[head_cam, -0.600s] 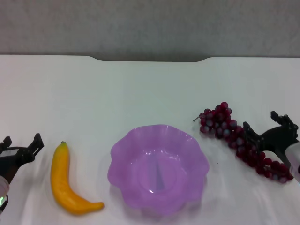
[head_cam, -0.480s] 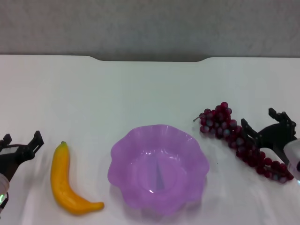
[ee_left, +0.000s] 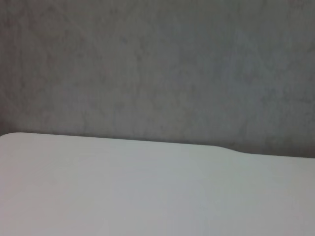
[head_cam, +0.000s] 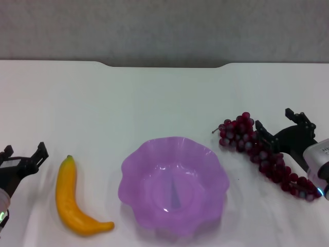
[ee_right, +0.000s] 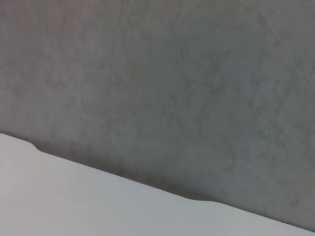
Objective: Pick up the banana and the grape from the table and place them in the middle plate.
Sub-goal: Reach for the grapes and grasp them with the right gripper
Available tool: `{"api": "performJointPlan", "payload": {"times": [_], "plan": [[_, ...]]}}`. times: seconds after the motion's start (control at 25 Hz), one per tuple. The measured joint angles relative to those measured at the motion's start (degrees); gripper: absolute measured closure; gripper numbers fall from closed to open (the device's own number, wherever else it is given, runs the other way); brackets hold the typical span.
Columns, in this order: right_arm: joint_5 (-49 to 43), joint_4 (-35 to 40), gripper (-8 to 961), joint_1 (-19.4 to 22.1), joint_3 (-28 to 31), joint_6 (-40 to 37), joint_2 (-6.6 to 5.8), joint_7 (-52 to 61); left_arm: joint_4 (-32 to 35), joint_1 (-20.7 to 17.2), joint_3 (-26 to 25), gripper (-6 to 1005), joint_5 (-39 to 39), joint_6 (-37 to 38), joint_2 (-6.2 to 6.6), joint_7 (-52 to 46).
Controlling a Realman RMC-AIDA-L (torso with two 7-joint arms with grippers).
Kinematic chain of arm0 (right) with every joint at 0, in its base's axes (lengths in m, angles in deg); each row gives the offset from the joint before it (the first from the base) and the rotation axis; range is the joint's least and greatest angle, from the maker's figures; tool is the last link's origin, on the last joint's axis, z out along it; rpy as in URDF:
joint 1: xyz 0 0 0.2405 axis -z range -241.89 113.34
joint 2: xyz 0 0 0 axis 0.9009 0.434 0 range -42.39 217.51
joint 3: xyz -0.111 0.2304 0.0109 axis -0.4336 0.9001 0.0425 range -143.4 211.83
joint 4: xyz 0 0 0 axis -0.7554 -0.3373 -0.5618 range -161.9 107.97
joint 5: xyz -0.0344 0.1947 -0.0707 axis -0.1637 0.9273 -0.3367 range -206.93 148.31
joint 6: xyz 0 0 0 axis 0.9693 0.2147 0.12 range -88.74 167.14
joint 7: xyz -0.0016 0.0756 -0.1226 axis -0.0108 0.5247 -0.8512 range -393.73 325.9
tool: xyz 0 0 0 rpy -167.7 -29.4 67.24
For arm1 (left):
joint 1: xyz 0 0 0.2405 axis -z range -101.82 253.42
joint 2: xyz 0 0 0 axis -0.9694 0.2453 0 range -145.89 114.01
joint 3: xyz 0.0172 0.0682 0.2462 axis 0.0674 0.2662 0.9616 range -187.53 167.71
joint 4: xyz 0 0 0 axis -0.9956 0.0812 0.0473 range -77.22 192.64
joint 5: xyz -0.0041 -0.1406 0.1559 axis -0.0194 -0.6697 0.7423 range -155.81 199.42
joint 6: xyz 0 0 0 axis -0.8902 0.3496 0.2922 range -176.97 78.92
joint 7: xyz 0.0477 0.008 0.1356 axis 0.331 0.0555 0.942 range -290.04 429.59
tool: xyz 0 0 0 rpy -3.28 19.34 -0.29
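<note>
Grape under spread, empty right tool; left tool spread, empty, beside banana.

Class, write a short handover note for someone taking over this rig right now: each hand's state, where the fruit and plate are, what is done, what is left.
Left hand: open, empty, left of the banana, apart from it.
Right hand: open, over the grapes, no grip yet.
Plate: between the two fruits, empty.
Done: nothing placed.
Left: grasp and place both fruits in the plate.
</note>
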Motion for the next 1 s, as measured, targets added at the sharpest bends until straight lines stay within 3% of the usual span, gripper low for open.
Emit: {"api": "performJointPlan", "payload": {"times": [0.24,0.36,0.48,0.56,0.68,0.72,1.0], "plan": [[-0.9,-5.1,103,-0.3,4.4,4.3,-1.03,-0.9,1.1,-0.5,-0.3,112,-0.1,-0.1,0.1,0.1],[-1.7,-12.7,103,0.6,9.7,12.8,-2.74,-5.0,1.1,-0.8,-0.3,114,-0.1,-0.1,0.1,0.2],[-2.3,-24.0,103,4.0,18.5,26.4,-4.14,-14.3,1.1,-0.8,-0.3,115,-0.1,-0.1,0.1,0.2],[-2.3,-31.3,102,6.8,26.1,36.3,-3.4,-21.8,1.1,-0.8,-0.4,116,-0.1,-0.1,0.09,0.2],[-2.4,-40.5,102,10.7,37.6,53.0,-0.72,-31.3,1.1,-0.8,-0.4,117,-0.1,-0.1,0.08,0.2],[-2.3,-43.2,102,11.4,40.3,58.1,-0.46,-32.7,1.1,-0.8,-0.4,118,-0.1,-0.1,0.08,0.2],[-3.1,-50.7,102,8.9,53.7,86.1,-0.82,-25.8,1.6,-0.5,-0.5,121,-0.1,-0.2,0.06,0.3]]}}
